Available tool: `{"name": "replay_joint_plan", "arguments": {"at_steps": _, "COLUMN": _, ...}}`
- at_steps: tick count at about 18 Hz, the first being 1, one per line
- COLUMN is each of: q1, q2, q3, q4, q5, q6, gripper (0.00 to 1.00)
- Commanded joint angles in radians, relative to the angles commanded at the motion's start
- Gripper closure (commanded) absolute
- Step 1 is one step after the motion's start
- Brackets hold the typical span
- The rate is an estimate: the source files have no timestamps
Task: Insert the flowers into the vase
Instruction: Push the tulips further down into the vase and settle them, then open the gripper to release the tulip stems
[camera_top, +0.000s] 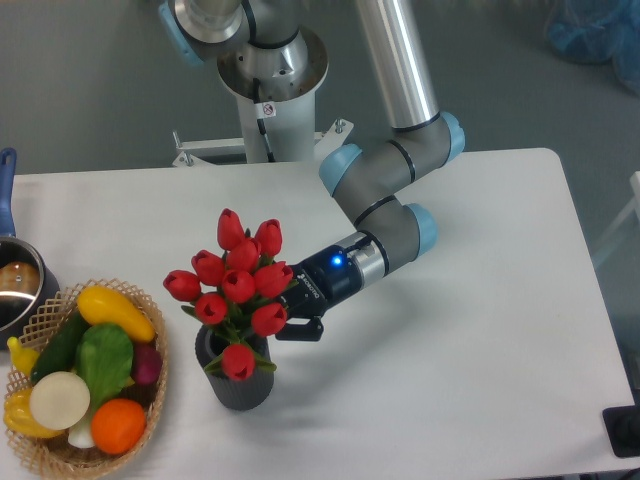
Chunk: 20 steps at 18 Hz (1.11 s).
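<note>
**Tulips over the vase mouth, gripper tucked in behind them**

Here we are: the flowers (238, 285) stand with their stems going down into the vase (238, 378), the dark ribbed cylinder just right of the wicker basket (150, 400) of toy vegetables. One red bud hangs over the rim at the front. The gripper (290, 315) is hard up against the bunch on its right side, and the buds hide the fingertips, so I cannot tell whether the jaws are clamped on the stems or have let go.

My guess is that the bunch is light and top-heavy, with springy stems and soft buds that crush easily. Low on the gathered stems is the place to hold it, never the heads. It's wider than the vase, so it may lean.
</note>
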Motion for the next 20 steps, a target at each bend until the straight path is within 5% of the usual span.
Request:
{"name": "replay_joint_plan", "arguments": {"at_steps": 17, "q1": -0.002, "q2": -0.003, "q3": 0.003, "q4": 0.000, "q5": 0.009, "q6": 0.026, "gripper": 0.64}}
{"name": "replay_joint_plan", "arguments": {"at_steps": 20, "q1": 0.000, "q2": 0.001, "q3": 0.003, "q4": 0.000, "q5": 0.020, "q6": 0.028, "gripper": 0.49}}
